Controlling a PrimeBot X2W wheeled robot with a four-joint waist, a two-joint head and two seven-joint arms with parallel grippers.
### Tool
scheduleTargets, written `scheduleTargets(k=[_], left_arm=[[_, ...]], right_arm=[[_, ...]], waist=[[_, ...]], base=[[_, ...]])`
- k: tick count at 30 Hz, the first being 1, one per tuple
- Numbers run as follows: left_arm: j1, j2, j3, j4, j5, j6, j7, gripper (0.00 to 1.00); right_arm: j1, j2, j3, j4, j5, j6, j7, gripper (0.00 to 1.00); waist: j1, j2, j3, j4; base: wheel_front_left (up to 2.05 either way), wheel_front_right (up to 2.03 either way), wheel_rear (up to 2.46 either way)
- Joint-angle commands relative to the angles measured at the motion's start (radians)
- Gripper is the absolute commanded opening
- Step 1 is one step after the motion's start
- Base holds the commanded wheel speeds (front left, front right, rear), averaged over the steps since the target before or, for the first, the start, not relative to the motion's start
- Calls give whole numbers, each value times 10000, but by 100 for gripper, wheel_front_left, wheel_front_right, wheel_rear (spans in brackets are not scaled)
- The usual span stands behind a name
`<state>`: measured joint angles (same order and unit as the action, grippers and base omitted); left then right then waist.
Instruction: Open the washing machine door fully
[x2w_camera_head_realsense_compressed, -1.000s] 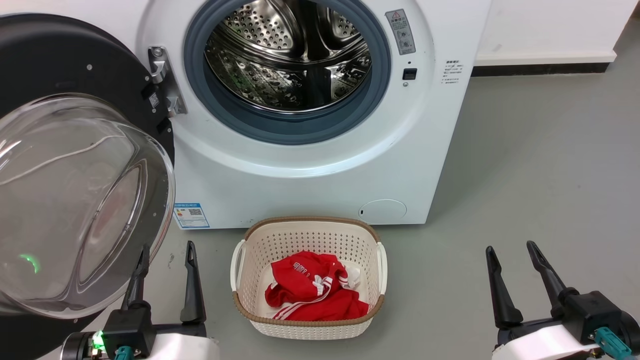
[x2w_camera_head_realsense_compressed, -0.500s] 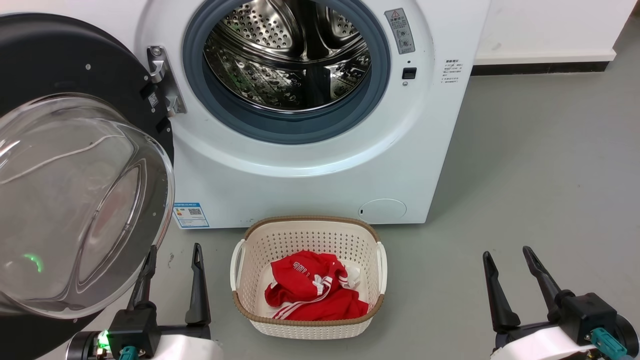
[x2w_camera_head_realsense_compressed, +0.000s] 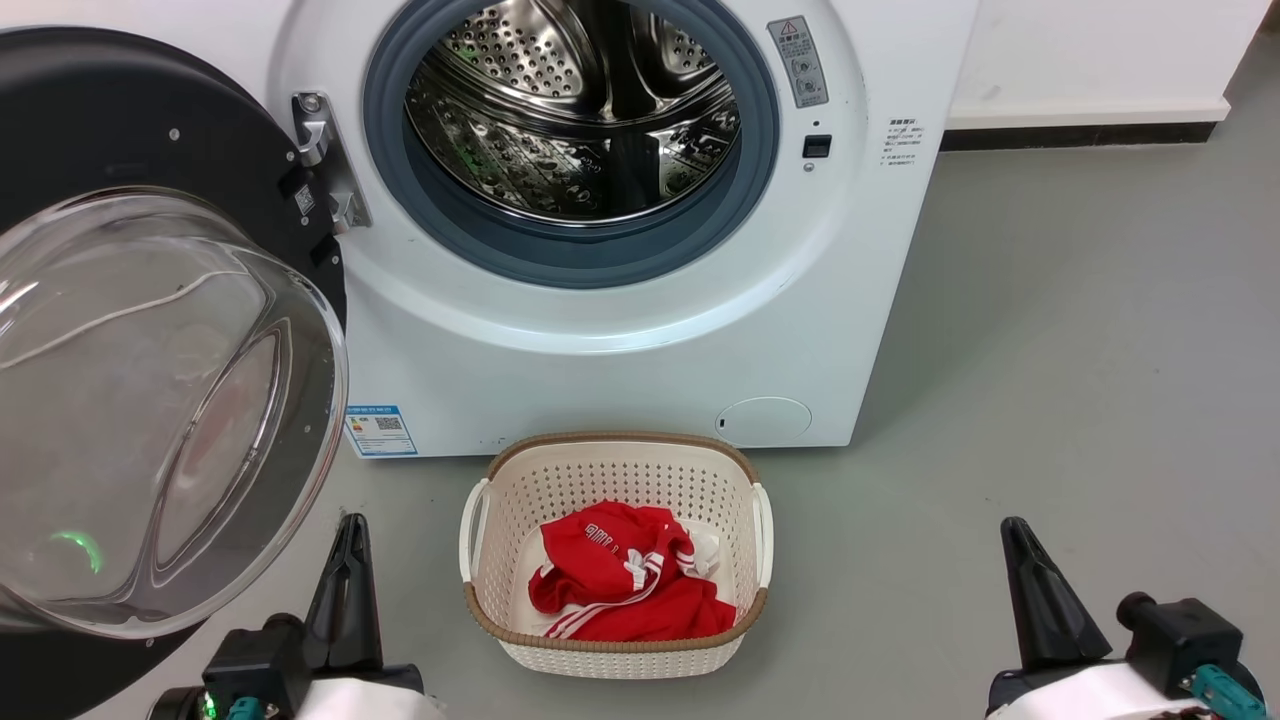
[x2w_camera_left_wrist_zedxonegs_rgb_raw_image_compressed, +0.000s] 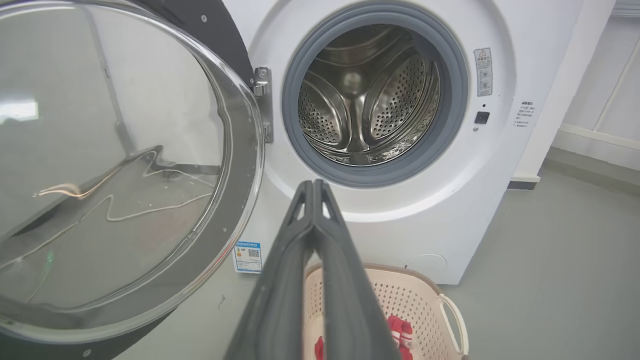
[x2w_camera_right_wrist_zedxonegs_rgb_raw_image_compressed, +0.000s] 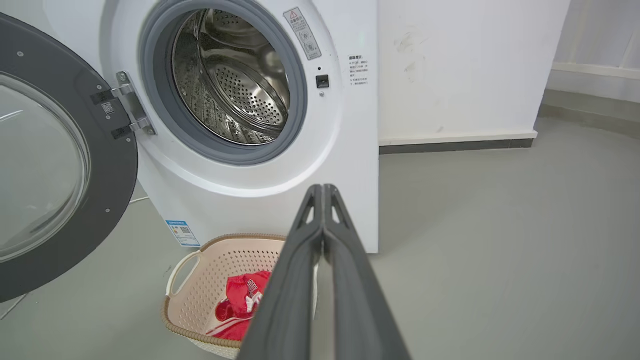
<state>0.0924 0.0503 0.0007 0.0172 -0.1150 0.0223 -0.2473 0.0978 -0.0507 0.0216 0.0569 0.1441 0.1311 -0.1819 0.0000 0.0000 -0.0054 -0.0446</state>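
The washer stands at 12 o'clock in the head view, its white front facing the robot. The door is swung wide out on the hinge, at 9 o'clock from the drum. Its black inner face and bulging glass bowl are turned toward the camera. The door's left part runs off the frame edge. The mouth of the drum is uncovered, ringed by the grey-blue seal. A latch slot sits at 3 o'clock from the drum, and a warning label at 2 o'clock. Low on the washer front, a blue sticker is at 7 o'clock and a round flap at 5 o'clock.

A cream basket rests on the grey floor at 6 o'clock from the washer, just in front of it. It holds a red garment with white stripes.

The left gripper is at 7 o'clock in the head view, between the door's lower rim and the basket, touching neither. Its fingers are pressed together and hold nothing. In the left wrist view the left gripper tapers to one joined tip, pointing toward the seal's lower edge.

The right gripper is at 5 o'clock, over bare floor, well apart from the basket and washer. Its fingers are likewise pressed together and empty, and the right wrist view shows the tips of the right gripper meeting. A white wall stands at 3 o'clock from the washer.
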Motion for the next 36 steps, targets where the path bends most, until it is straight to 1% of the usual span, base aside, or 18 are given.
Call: scheduleTargets(k=[1, 17, 36], left_arm=[[-236, 9, 44, -81, -467, -65, 90, 0], [-647, 30, 270, 428, -3589, -382, 836, 0], [-1028, 38, 490, 909, -6602, -685, 1564, 0]], right_arm=[[-158, -40, -13, -128, 503, 0, 69, 0], [-650, -239, -75, 360, 3768, -1, 516, 0], [-1042, -336, -204, 741, 6828, -2, 992, 0]], waist=[[0, 0, 0, 8], [0, 0, 11, 65], [0, 0, 25, 135]], base=[[0, 0, 0], [0, 0, 0], [0, 0, 0]])
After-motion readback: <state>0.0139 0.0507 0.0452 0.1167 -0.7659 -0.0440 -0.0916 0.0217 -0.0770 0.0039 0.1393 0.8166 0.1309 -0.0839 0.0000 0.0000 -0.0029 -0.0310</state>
